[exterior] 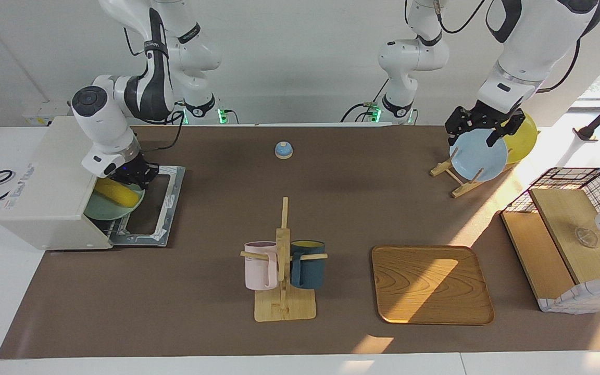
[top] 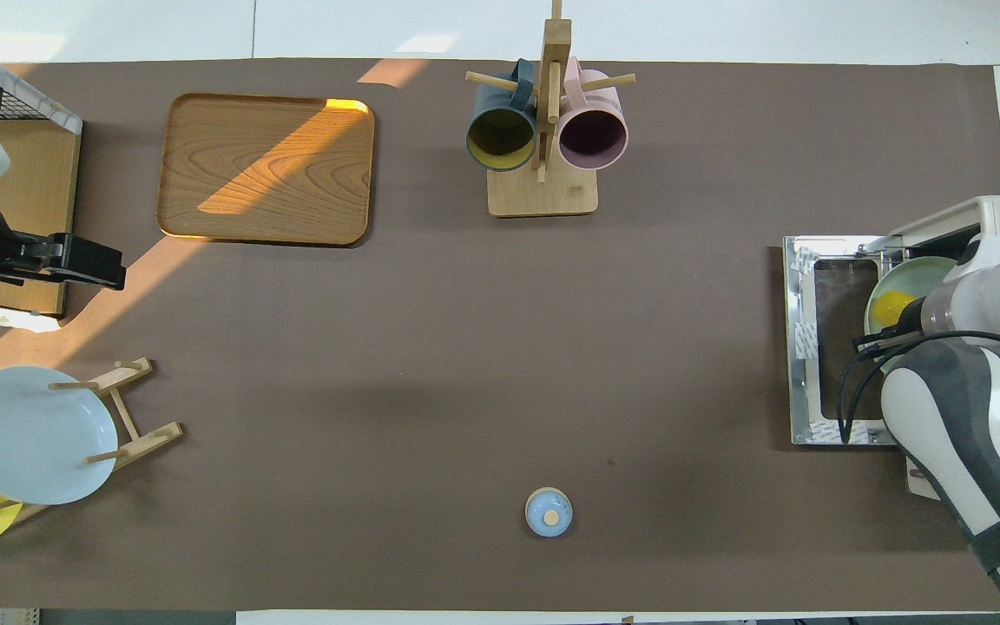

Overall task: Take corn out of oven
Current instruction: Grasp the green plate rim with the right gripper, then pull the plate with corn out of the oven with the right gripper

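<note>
A: Yellow corn (exterior: 117,194) lies on a pale green plate (exterior: 103,212) on the wire rack at the mouth of the white toaster oven (exterior: 45,187). Oven sits at the right arm's end of the table, door (exterior: 150,204) dropped flat onto the brown mat (exterior: 300,344).

B: Right gripper (exterior: 138,175)?

A: Down at the oven mouth, right on the corn's robot-side end. Fingers nearly shut, holding nothing. In the overhead view the arm covers most of it; only a patch of the cob (top: 894,305) and the plate rim (top: 917,267) show.

B: Left gripper (exterior: 479,127)?

A: Up between the tray and the dish rack (exterior: 459,177) at the left arm's end, fingers spread wide, holding nothing. That arm waits. Rack holds a light blue plate (exterior: 479,156) and a yellow plate (exterior: 521,138) on edge.

B: Rest of the table?

A: Mug tree (exterior: 283,260) mid-table with a pink mug (exterior: 261,265) and a dark blue mug (exterior: 308,264). Wooden tray (exterior: 430,284) beside it toward the left arm's end. Small blue bell (exterior: 283,150) nearer the robots than the mug tree. Wire basket (exterior: 571,234) with wooden boards at the left arm's end.
</note>
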